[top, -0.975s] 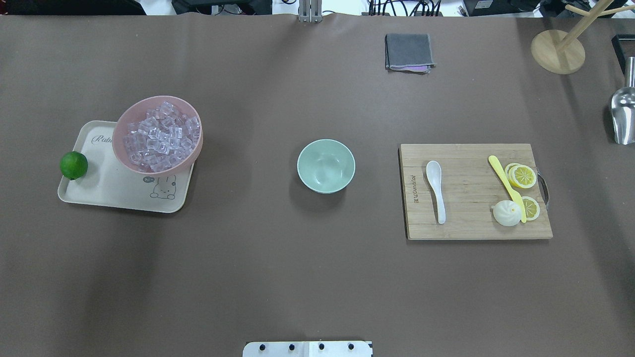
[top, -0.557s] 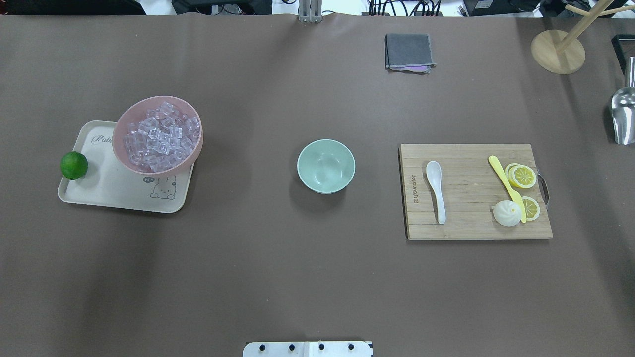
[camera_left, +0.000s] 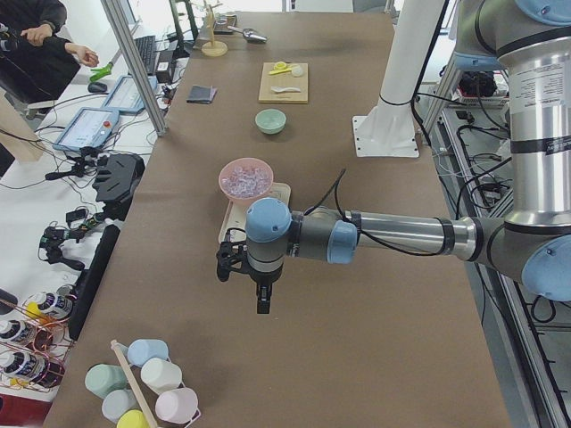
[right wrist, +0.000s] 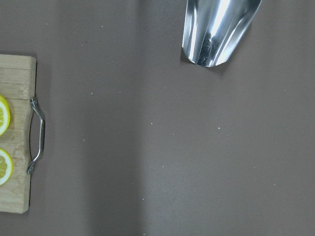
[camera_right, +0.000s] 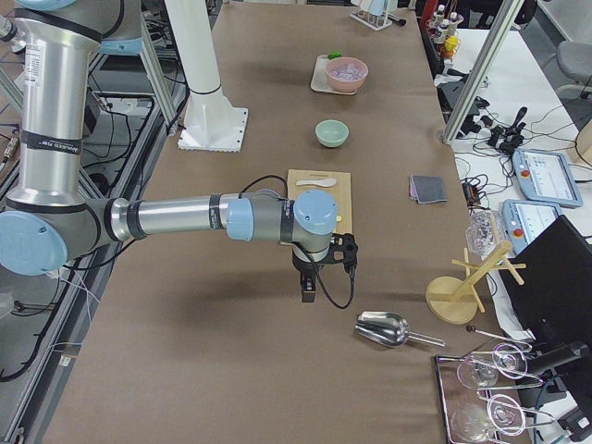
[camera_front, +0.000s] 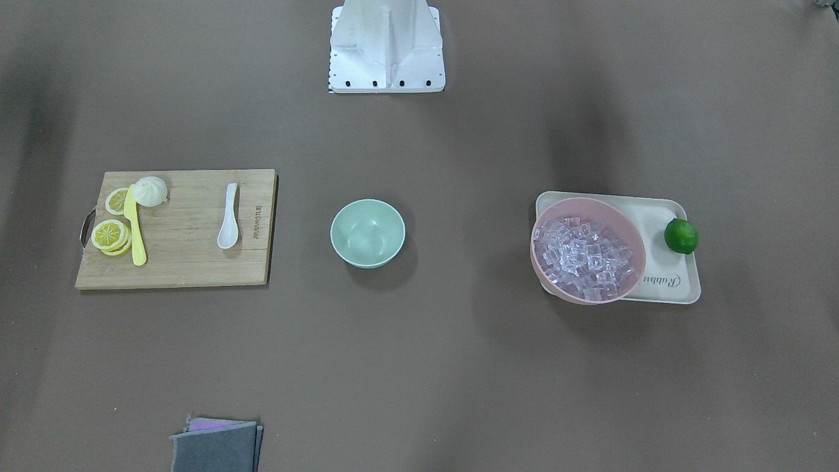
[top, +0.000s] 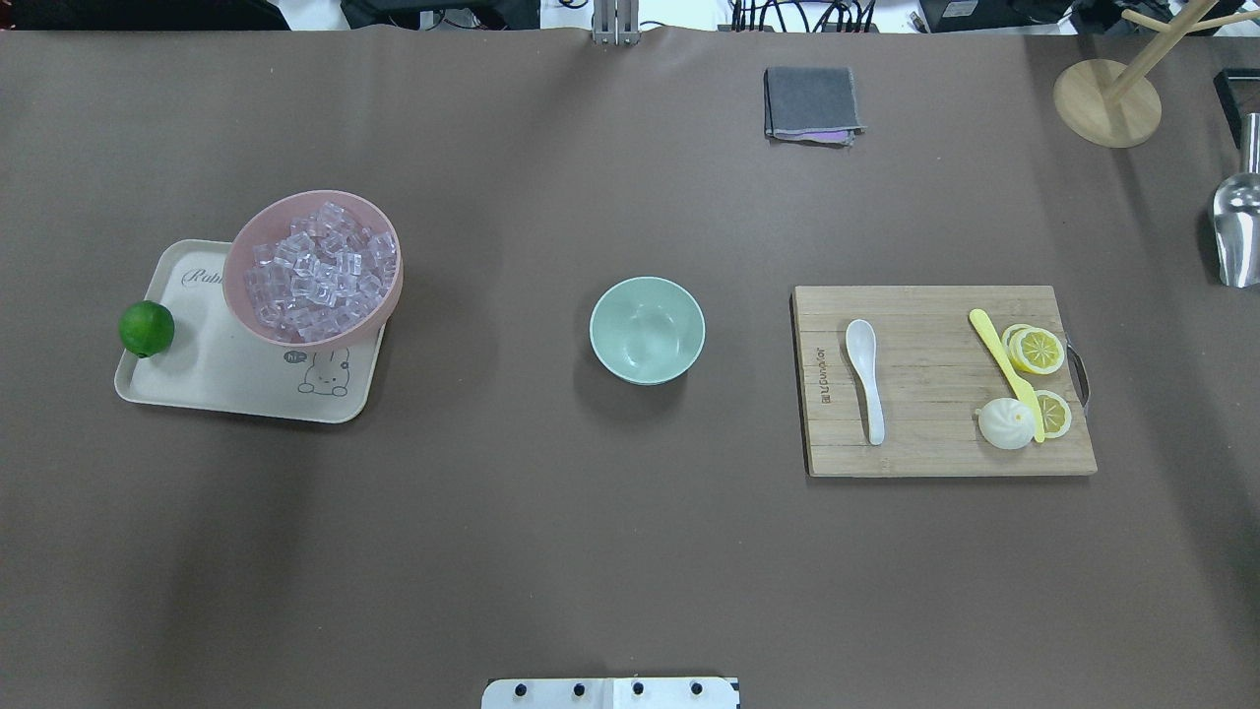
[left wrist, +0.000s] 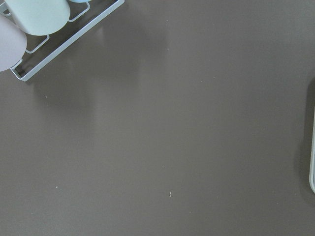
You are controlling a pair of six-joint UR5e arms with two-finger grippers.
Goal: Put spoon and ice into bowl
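Overhead exterior gives you the same layout as a second ago: nothing on the desk (top: 591,551) has shifted, so by my reading the task has not started. The spoon (top: 864,379) lies on the cutting board (top: 935,448), well to the right of the bowl (top: 647,330), which sits empty mid-desk. The ice (top: 315,271) is heaped in the pink bowl (top: 232,266) on the tray (top: 231,389) at the left.

You see the left gripper (camera_left: 262,306) only in the exterior left view and the right gripper (camera_right: 307,294) only in the exterior right view. Each hangs over bare desk, out beyond the tray and the board, and you cannot tell whether either is spread or closed.

The tray reads "Rabbi" in script, its end hidden, plus a "hi" bubble beside a rabbit drawing; the board's burned-in mark is too small to read
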